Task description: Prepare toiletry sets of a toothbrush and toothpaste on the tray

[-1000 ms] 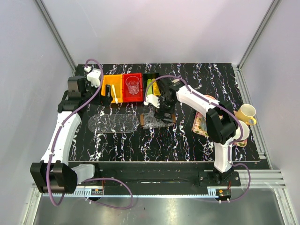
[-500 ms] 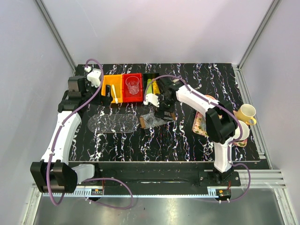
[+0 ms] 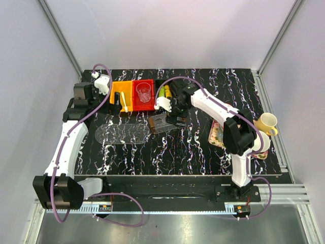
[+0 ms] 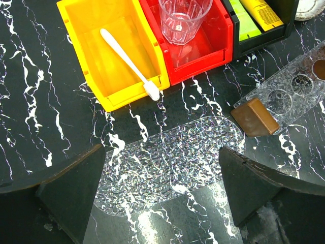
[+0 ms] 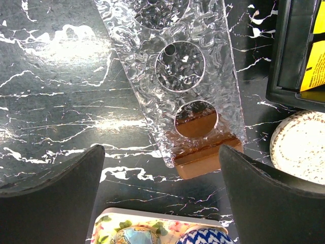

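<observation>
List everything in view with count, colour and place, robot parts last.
slim white toothbrush: one, white, lying in the yellow plastic bin
light green toothpaste tube and yellow toothpaste tube: one each, side by side in the black plastic bin
clear drinking glass: one, upright in the red plastic bin
flat clear textured oval tray: one, on the table in front of the bins
clear textured rack with round holes: one, propped on two brown wooden blocks
white speckled dish: one, beside the black bin
yellow mug: one, right edge
floral tray: one, by the right arm
left gripper: open, above the oval tray
right gripper: open, above the rack
</observation>
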Available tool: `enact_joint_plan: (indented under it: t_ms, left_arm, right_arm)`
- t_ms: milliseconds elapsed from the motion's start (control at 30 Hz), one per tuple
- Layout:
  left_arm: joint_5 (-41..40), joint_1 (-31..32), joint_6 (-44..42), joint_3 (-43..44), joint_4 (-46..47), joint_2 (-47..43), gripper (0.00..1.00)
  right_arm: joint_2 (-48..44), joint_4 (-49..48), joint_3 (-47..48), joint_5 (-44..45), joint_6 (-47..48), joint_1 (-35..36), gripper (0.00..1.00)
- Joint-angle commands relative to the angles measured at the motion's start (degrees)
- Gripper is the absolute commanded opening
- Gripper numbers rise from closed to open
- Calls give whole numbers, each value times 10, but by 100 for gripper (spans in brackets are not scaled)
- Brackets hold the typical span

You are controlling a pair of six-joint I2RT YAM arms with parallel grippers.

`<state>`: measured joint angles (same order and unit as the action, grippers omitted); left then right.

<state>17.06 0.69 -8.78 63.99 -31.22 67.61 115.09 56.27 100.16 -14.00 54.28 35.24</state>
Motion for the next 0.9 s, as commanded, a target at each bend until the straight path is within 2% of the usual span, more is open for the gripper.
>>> enact_joint_plan:
  t_ms: [0, 300, 867]
  left_arm:
    - [11, -3, -7, 11, 13, -16, 99]
    - [10, -3, -9, 9, 17, -16, 99]
    - [6, -3, -16, 10, 18, -6, 99]
  right_arm:
    - [0, -6, 25, 11, 21, 2, 100]
    - [22, -39, 38, 34, 50, 2, 100]
    - [72, -40, 70, 39, 79, 2, 100]
